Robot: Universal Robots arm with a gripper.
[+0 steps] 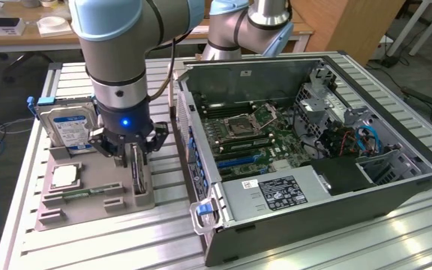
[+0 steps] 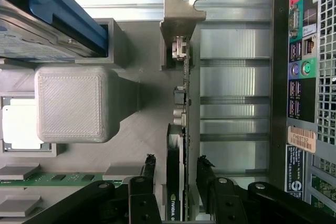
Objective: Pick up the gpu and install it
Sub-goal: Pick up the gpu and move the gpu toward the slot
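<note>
Currently: gripper (image 1: 135,154) is low over the grey holder tray (image 1: 88,205), with the gpu (image 2: 178,145) directly between its fingers (image 2: 149,166).

Finger state: open, one finger on each flat face of the card. The wrist view shows a sliver of gap on both sides. No contact that I can see; nothing is held.

Position of gpu: standing on its long edge in a slot of the tray, not lifted, upright as far as I can tell.

Key relation: the card's long axis runs parallel to the finger faces, so the closing direction is square across its thin dimension. The card looks roughly centred in the opening, perhaps a touch nearer one finger.

Along the axis: the silvery end bracket (image 2: 181,17) lies well beyond the fingertips at the card's far end. The fingers bracket the stretch away from it, over the part carrying the dark cooler.

Surroundings: hard drive (image 1: 67,126) stands apart to one side of the fingers, the open computer case (image 1: 314,169) to the other. Neither touches the gripper.

Judgement: alignment looks suitable for a pinch on the two faces.
</note>
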